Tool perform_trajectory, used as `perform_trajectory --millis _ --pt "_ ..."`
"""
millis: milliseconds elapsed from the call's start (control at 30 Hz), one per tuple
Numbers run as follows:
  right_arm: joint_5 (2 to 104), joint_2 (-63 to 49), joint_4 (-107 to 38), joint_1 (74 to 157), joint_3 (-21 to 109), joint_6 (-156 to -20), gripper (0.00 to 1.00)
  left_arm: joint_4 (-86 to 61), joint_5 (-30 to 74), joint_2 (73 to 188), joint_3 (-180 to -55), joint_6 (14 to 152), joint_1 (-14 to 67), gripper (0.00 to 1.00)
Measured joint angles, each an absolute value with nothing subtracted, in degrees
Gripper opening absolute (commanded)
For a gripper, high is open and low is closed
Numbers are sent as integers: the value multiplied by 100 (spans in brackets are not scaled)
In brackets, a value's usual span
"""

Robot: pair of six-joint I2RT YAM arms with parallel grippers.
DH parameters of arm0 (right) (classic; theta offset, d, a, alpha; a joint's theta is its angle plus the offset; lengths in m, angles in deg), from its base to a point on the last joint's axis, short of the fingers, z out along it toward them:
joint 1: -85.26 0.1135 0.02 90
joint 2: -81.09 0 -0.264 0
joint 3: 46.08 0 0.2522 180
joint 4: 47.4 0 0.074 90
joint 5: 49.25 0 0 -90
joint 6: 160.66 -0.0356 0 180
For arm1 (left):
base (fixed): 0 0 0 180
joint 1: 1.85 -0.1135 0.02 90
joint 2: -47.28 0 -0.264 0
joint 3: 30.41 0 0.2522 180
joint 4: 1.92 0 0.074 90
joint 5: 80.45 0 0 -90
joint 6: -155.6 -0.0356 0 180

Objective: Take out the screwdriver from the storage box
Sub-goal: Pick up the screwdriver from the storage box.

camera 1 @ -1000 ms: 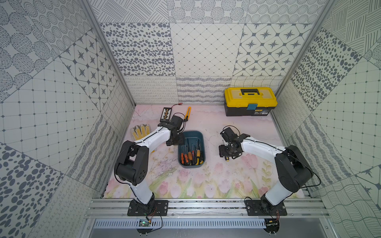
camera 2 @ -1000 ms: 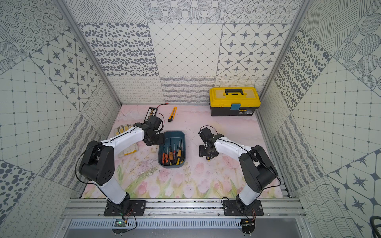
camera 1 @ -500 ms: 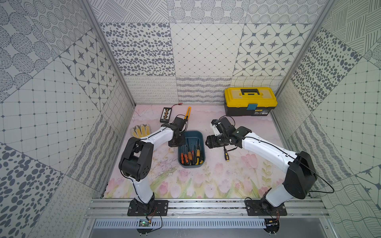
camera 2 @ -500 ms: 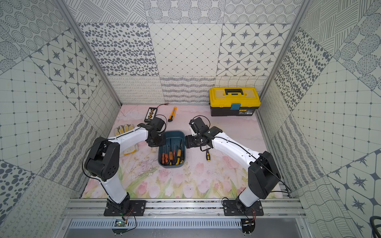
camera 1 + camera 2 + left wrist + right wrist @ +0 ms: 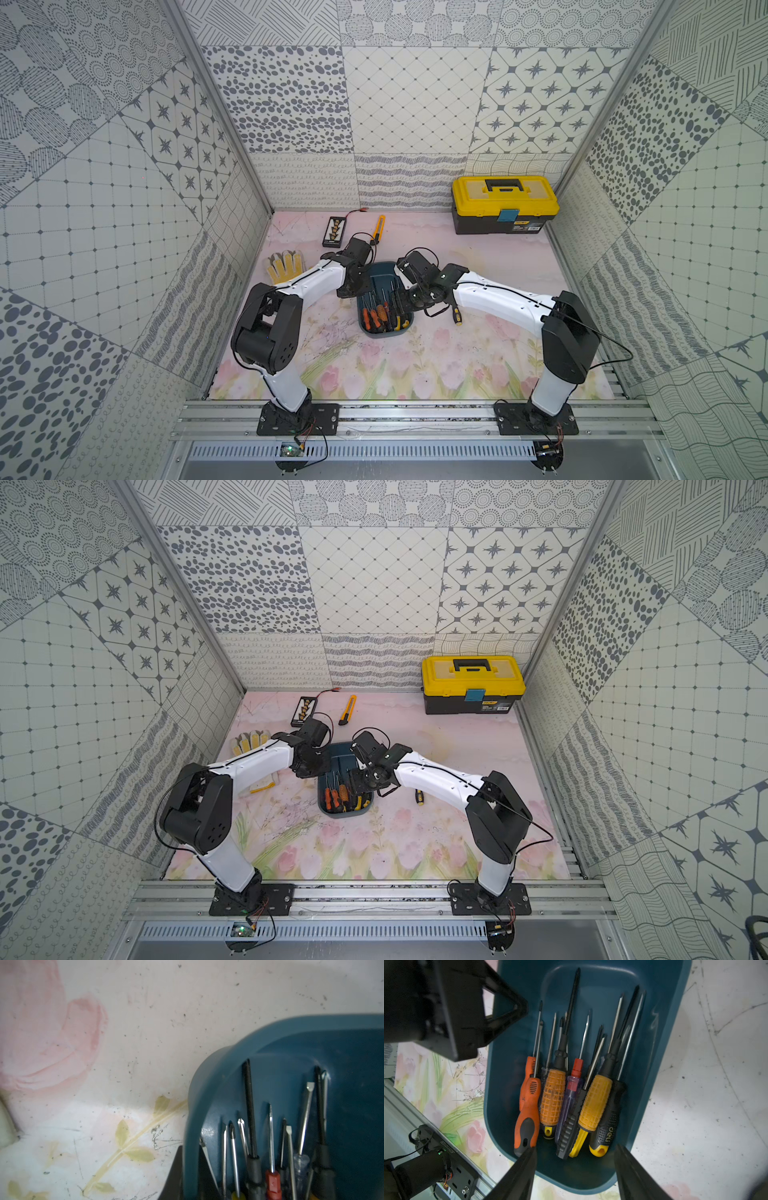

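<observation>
Top views high, facing down; wrist cams close; all share storage box.

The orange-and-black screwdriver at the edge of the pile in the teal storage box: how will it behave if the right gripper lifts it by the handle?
The orange-and-black screwdriver looks rigid, so it shouldn't flex. Its handle is bulkier than its thin shaft, so a handle grip should stay fairly balanced. It touches the orange grid-handled screwdriver in the teal storage box, so that neighbour may shift.
</observation>
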State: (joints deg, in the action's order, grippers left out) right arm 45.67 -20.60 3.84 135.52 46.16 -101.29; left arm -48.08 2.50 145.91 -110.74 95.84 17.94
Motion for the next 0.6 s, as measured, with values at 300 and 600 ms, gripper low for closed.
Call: perform_trajectory --millis 300,600 --pt "4454 -2771 318 13556 5090 -10306 52 -4465 56 14031 -10665 9694 1796 0" --pt "4301 -3361 443 13582 5492 -10446 38 -4281 34 13898 -10479 9711 1796 0"
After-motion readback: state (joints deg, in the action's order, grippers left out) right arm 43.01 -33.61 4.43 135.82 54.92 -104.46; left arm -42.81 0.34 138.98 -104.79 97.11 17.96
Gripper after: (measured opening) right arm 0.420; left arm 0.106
